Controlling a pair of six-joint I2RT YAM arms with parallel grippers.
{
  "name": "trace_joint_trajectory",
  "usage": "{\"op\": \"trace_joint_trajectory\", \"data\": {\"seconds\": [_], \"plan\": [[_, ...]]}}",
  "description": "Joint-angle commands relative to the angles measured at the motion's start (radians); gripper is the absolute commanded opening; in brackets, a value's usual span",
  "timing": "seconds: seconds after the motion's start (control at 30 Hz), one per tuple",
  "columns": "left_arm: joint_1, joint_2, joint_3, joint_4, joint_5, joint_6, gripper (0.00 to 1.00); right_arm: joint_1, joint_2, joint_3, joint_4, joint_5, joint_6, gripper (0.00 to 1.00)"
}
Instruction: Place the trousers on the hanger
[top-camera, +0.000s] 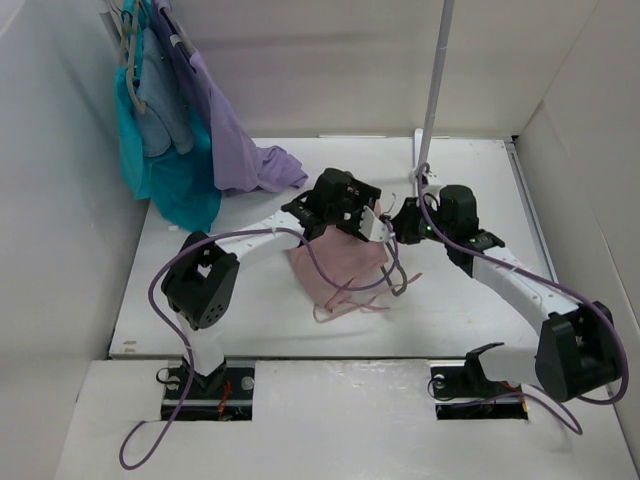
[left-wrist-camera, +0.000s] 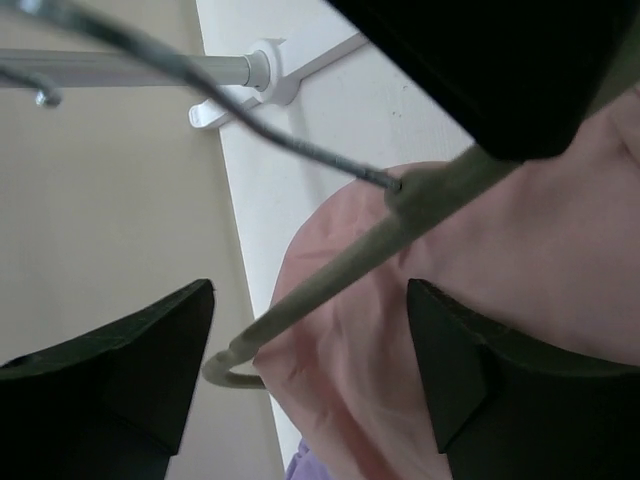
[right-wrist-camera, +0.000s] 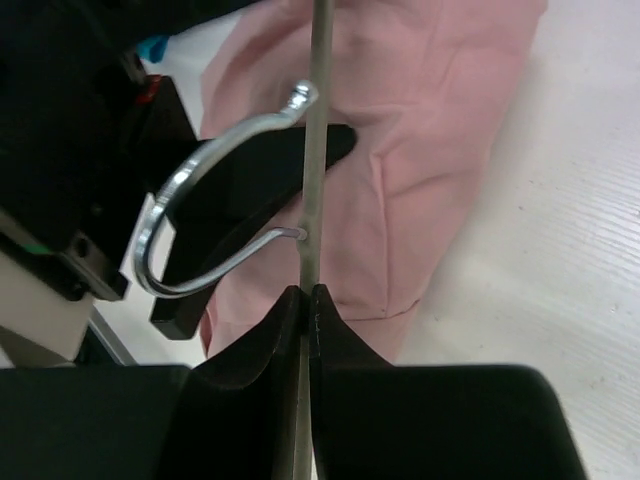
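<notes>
Top view: dusty-pink soft fabric trousers (top-camera: 335, 268) bunched in a heap at the centre of the white table (top-camera: 200, 310), thin drawstrings (top-camera: 350, 303) trailing out at 6 o'clock. Left gripper (top-camera: 352, 215) and right gripper (top-camera: 398, 225) meet over the heap's 1 o'clock edge. The jaws are too small to read here. Teal garment (top-camera: 175, 185) and lilac garment (top-camera: 235, 150) hang at 10 o'clock, well apart from the heap. Upright metal pole (top-camera: 435, 90) on a white foot (top-camera: 420, 170) at 1 o'clock, just behind the grippers. Purple cables (top-camera: 153, 285) loop along both arms.

Left wrist view: the thin grey metal-look hanger (left-wrist-camera: 330, 268) reads clearly. Its slim bar runs from 7 to 1 o'clock across the gap between the two dark fingers (left-wrist-camera: 120, 360), rounded corner at 7. The fingers stand wide apart, gripping nothing, and the bar touches neither. Pink cloth lies behind the bar, centre to 4 o'clock; contact with the bar cannot be told. The right gripper's black body blocks the 1 o'clock corner.

Right wrist view: only here the grip shows. The right gripper's fingers (right-wrist-camera: 260, 340) are pinched tight on the hanger's thin bar at 6 o'clock, the bar running straight up to 12. Chrome hook (right-wrist-camera: 170, 210) curls out at 9 o'clock, with the left gripper's dark finger behind it. Trousers lie behind the bar, 12 to 3 o'clock.
</notes>
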Motion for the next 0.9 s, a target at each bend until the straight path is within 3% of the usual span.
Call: {"op": "trace_joint_trajectory", "data": {"seconds": [0.0,0.07,0.1,0.2,0.23,0.3,0.43,0.53,0.57,0.63,0.87], "plan": [[-0.003,0.018,0.034,0.052,0.004,0.03,0.71,0.031,-0.007,-0.007,0.143,-0.088,0.034,0.0],[-0.003,0.032,0.044,0.052,-0.016,0.03,0.54,0.031,-0.007,-0.007,0.153,-0.088,0.035,0.0],[-0.003,0.043,0.044,0.052,-0.016,0.03,0.38,0.042,0.002,-0.007,0.153,-0.088,0.035,0.0],[-0.003,0.043,0.053,0.041,-0.025,0.03,0.23,0.042,0.013,-0.007,0.162,-0.088,0.044,0.0],[-0.003,0.043,0.053,0.031,-0.025,0.03,0.11,0.042,0.013,-0.016,0.162,-0.088,0.044,0.0],[-0.003,0.03,0.053,0.031,-0.016,0.016,0.01,0.042,0.022,-0.016,0.162,-0.088,0.044,0.0],[-0.003,-0.003,0.053,-0.009,-0.007,0.004,0.0,0.042,0.01,-0.016,0.162,-0.067,0.044,0.0],[-0.003,-0.012,0.062,-0.061,0.002,0.004,0.0,0.042,-0.025,-0.016,0.162,-0.028,0.044,0.17],[-0.003,-0.025,0.062,-0.074,0.002,0.014,0.0,0.051,-0.034,-0.004,0.162,-0.019,0.044,0.31],[-0.003,-0.034,0.071,-0.107,0.002,0.026,0.0,0.051,-0.062,0.022,0.153,0.012,0.035,0.41],[-0.003,-0.068,0.08,-0.196,0.002,0.054,0.0,0.051,-0.168,0.14,0.02,0.232,0.001,0.44]]}}
